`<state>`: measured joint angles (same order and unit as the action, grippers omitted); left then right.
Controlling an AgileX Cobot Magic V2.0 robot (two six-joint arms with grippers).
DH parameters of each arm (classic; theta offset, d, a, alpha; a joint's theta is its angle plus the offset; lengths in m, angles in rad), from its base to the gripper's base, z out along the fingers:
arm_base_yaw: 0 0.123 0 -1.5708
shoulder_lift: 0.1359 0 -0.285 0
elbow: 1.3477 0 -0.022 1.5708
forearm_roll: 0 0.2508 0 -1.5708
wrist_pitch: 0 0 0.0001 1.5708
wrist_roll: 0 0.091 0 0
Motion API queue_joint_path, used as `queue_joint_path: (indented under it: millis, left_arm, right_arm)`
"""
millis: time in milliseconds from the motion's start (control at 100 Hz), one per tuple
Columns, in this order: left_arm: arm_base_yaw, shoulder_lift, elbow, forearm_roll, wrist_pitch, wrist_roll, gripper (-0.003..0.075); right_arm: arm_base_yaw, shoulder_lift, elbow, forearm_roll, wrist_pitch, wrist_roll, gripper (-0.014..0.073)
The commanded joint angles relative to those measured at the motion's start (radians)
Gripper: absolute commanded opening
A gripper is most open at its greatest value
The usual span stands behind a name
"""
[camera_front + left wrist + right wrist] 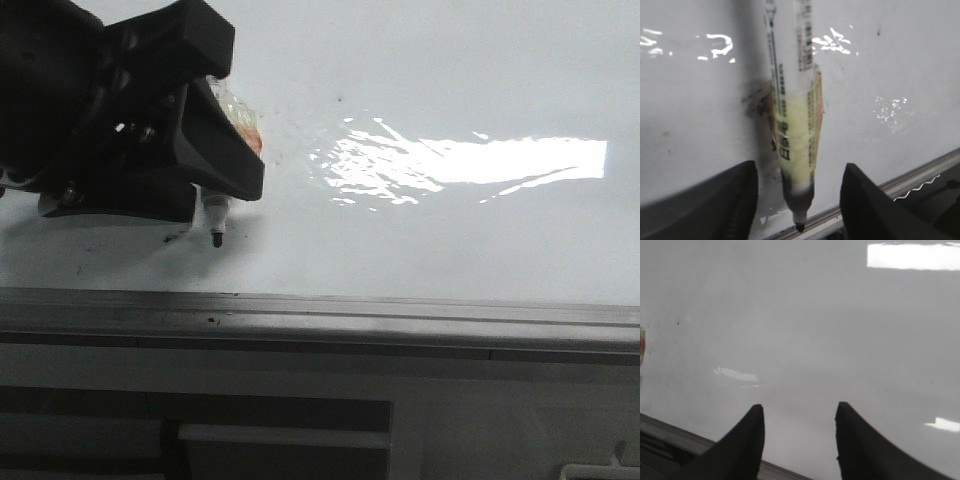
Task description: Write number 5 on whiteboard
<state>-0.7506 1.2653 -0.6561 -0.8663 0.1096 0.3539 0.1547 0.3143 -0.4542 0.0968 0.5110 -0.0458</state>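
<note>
Left jaws (215, 150) grip a marker (215, 222) above the whiteboard (450, 240); right jaws (799, 440) gape empty.

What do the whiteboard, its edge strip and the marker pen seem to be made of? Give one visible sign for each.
Whiteboard: smooth, glossy white coated panel; it mirrors a bright strip of light.
Edge strip: probably metal, dull grey, with straight grooves along its length.
Marker pen: probably plastic, pale barrel under a shiny printed wrap; the dark tip looks like felt, though that is uncertain.
</note>
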Motion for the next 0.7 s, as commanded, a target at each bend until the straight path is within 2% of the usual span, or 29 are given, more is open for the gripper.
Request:
queue_joint_path:
  millis: [0, 150, 260, 430, 580, 690]
  left_arm:
    - [-0.003, 0.002, -0.030, -0.028, -0.079, 0.000, 0.0215]
    - [-0.003, 0.004, -0.030, -0.030, -0.060, 0.000, -0.0023]
    - [-0.021, -0.017, -0.031, 0.000, -0.015, 0.065, -0.0020]
    - [-0.105, -0.069, -0.031, 0.134, 0.034, 0.355, -0.0020]
    - [-0.215, -0.107, -0.031, 0.279, 0.033, 0.614, -0.0020]
    - [-0.280, -0.108, -0.031, 0.387, 0.025, 0.658, -0.0020]
  right_arm:
    - [-0.001, 0.016, -0.037, 0.006, -0.082, -0.009, 0.0296]
    - [-0.001, 0.016, -0.037, 0.054, -0.097, -0.015, 0.0296]
    - [0.020, 0.016, -0.037, 0.180, -0.111, -0.124, 0.0296]
    - [0.115, 0.046, -0.043, 0.474, -0.048, -0.493, 0.0296]
    - [0.218, 0.129, -0.087, 0.544, 0.080, -0.655, 0.0304]
    - [0.302, 0.190, -0.125, 0.548, 0.069, -0.700, 0.0387]
